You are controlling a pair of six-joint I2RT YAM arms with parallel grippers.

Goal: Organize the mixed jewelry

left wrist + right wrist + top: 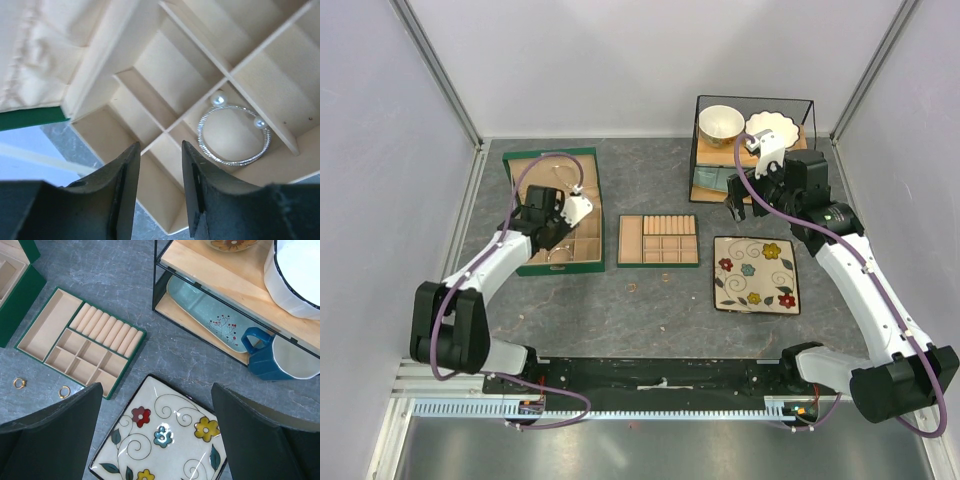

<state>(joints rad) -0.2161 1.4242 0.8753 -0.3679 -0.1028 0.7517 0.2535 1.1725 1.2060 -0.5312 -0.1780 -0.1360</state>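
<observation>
A thin silver bangle (231, 163) with two pearl ends lies in a tan compartment of the open green jewelry box (598, 215). My left gripper (160, 145) hovers over the box (150, 95) just beside the bangle, open and empty. It also shows in the top view (560, 232). Two small gold rings (19, 383) (64, 392) lie on the grey table in front of the separate compartment tray (30, 330); they show faintly in the top view (632, 288). My right gripper (156, 390) is wide open and empty, high above the flowered plate (170, 415). A thin chain is visible against the open lid of the box.
The compartment tray (630, 240) sits mid-table, the flowered plate (755, 300) to its right. A black wire rack (698, 150) at the back right holds bowls (720, 123), a blue mug (262, 357) and a light blue platter (200, 310). White walls surround the table.
</observation>
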